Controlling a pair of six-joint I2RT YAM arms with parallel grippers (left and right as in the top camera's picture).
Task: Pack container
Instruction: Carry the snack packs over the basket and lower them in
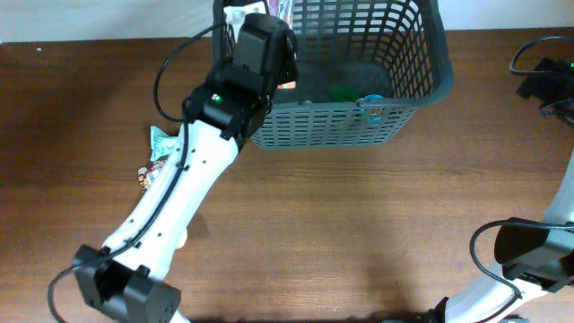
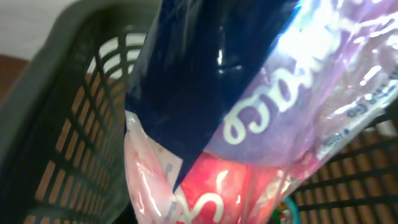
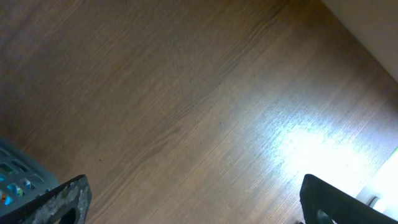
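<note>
The dark grey slotted container (image 1: 439, 63) stands at the table's far edge. My left gripper (image 1: 267, 40) hangs over its left wall and is shut on a shiny snack packet (image 2: 249, 93), navy, purple and pink-red with white lettering. The packet fills the left wrist view and hides the fingers, with the container's lattice wall (image 2: 56, 106) behind it. A bit of the packet shows at the top of the overhead view (image 1: 283, 9). My right gripper (image 3: 196, 202) is open and empty over bare wood, far from the container, at the table's far right, toward the back.
Inside the container lie a green item (image 1: 343, 92) and a blue-topped tub (image 1: 372, 103). A teal packet (image 1: 161, 137) and another small wrapped snack (image 1: 147, 176) lie on the table left of my left arm. The container's corner (image 3: 15, 171) shows in the right wrist view. Black cables (image 1: 538, 76) lie at far right.
</note>
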